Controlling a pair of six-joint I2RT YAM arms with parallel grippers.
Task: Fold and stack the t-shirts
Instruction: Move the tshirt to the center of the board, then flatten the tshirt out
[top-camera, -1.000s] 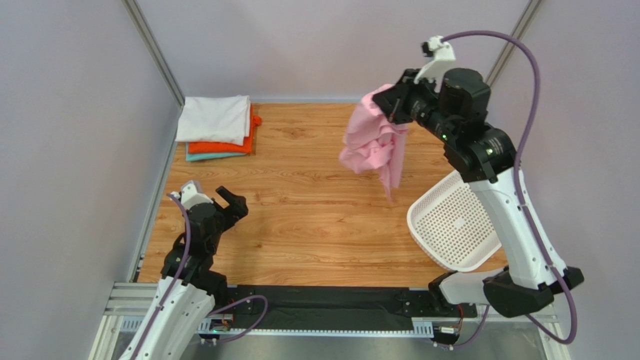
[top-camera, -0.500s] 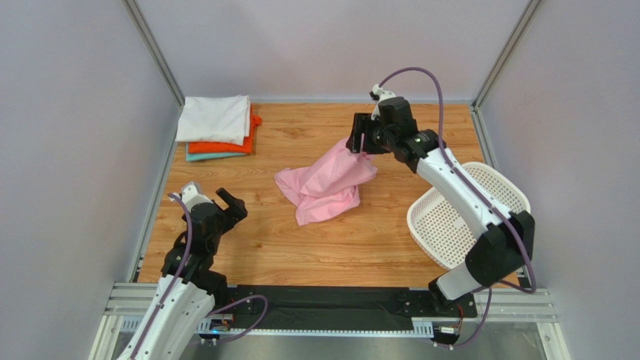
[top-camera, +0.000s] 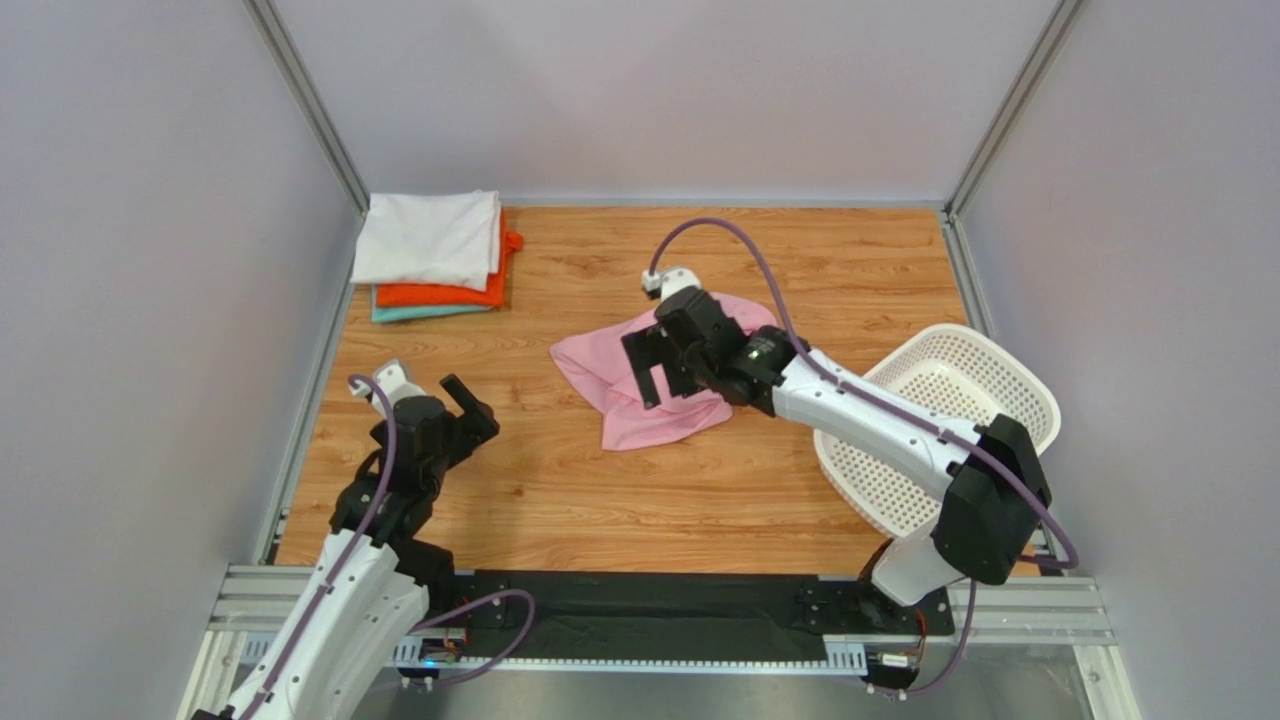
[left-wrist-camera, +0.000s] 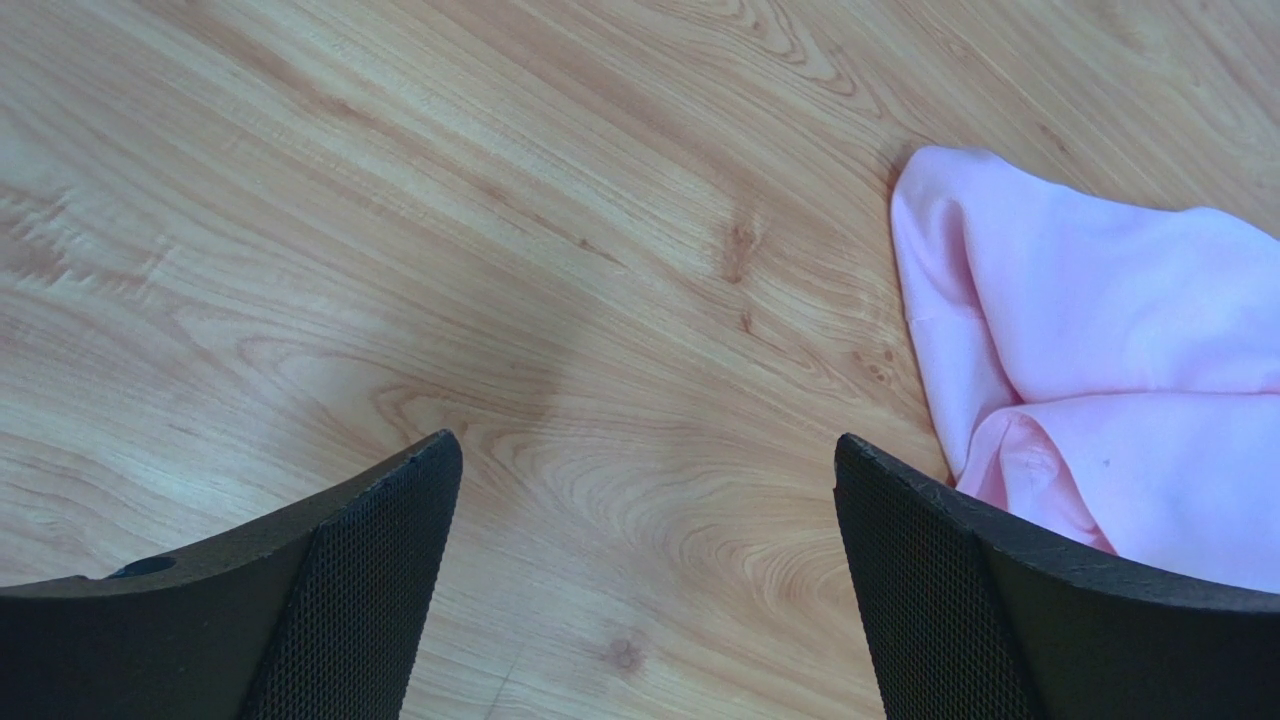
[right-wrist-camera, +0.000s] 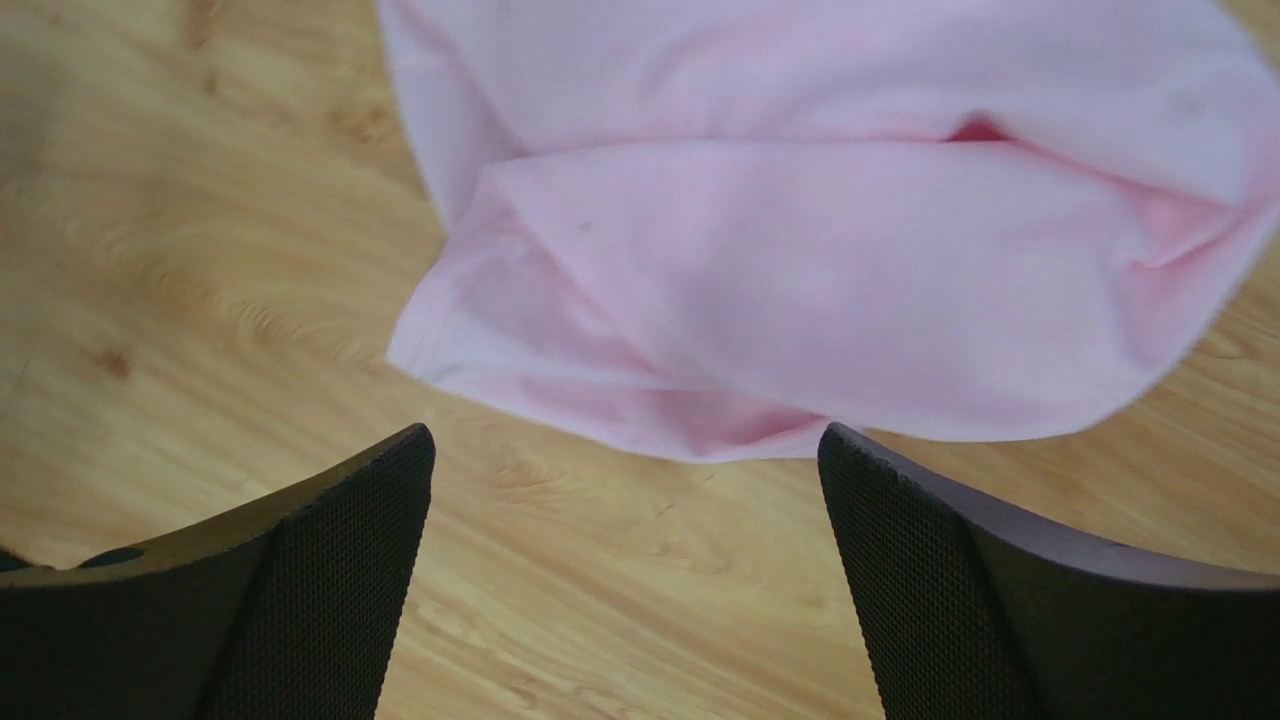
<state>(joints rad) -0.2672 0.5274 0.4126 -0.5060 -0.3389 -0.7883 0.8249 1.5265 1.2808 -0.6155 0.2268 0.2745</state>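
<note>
Pink cloth lies crumpled mid-worktop (top-camera: 721, 495); a second ago this pink t-shirt (top-camera: 609, 387) hung in the air at the far right, clenched in the right pincer (top-camera: 648, 368); since then that arm has swung down and to the left, and the jaws have sprung apart, so the shirt is released and the pincer hovers low over it, grasping nothing; the left pincer (top-camera: 446, 402), near left, stays wide apart and empty. By my judgement the shirt is delivered for folding but not yet spread flat; the white t-shirt (top-camera: 430, 237), orange-red t-shirt (top-camera: 451, 294) and teal t-shirt (top-camera: 421, 314) wait, folded and stacked, at the far left; the basket (top-camera: 962, 375) sits to the right. From above, the arm hides part of the shirt; the right wrist view shows its doubled layers and rumpled near edge; the left wrist view shows its left edge lying apart from those fingers.
</note>
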